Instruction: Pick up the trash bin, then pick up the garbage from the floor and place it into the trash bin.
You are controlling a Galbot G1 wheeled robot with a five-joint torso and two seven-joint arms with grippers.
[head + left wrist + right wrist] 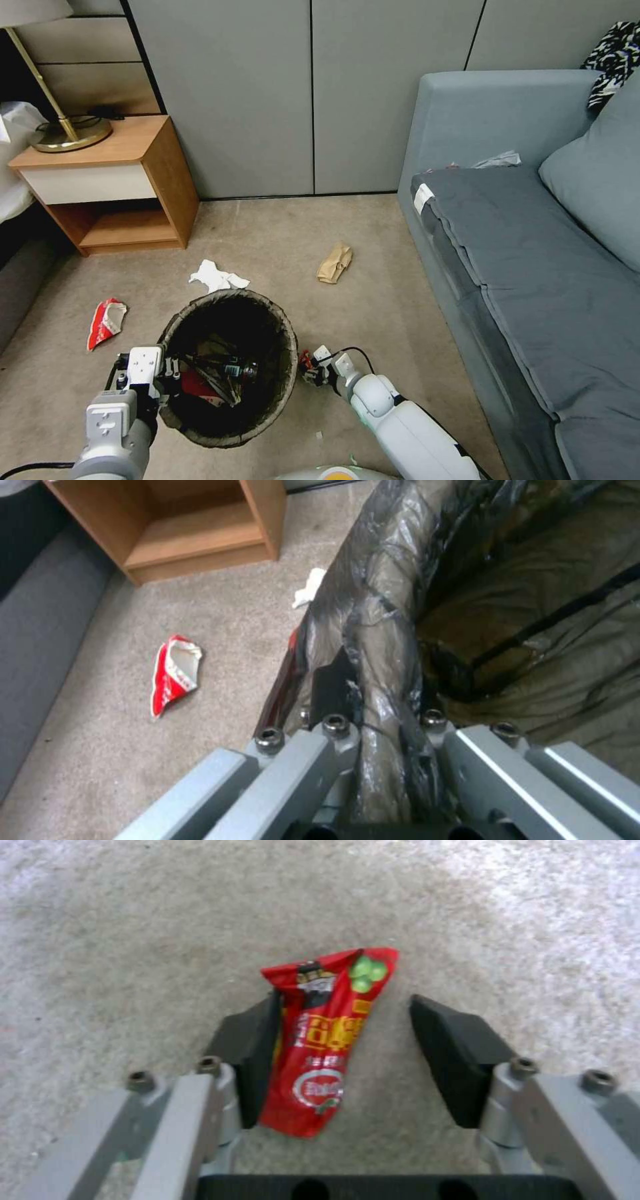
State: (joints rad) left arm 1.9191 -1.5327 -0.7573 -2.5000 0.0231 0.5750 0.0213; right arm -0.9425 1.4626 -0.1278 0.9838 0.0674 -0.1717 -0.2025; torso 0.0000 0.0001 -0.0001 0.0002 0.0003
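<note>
My left gripper (163,370) is shut on the near-left rim of the trash bin (288,343), a round bin lined with a dark bag; in the left wrist view its fingers (333,730) pinch the liner-wrapped wall (380,645). Litter lies inside the bin. Right of the bin, low over the carpet, my right gripper (308,368) is open around a red snack packet (320,1050); the packet lies against one pad (257,1040) and well apart from the other. More garbage on the floor: a white tissue (217,277), crumpled brown paper (335,262), and a red-and-white packet (105,322).
A wooden nightstand (113,180) with a brass lamp (63,133) stands at the back left, with a bed edge at the far left. A grey sofa (533,267) runs along the right side. Grey wall panels close off the back.
</note>
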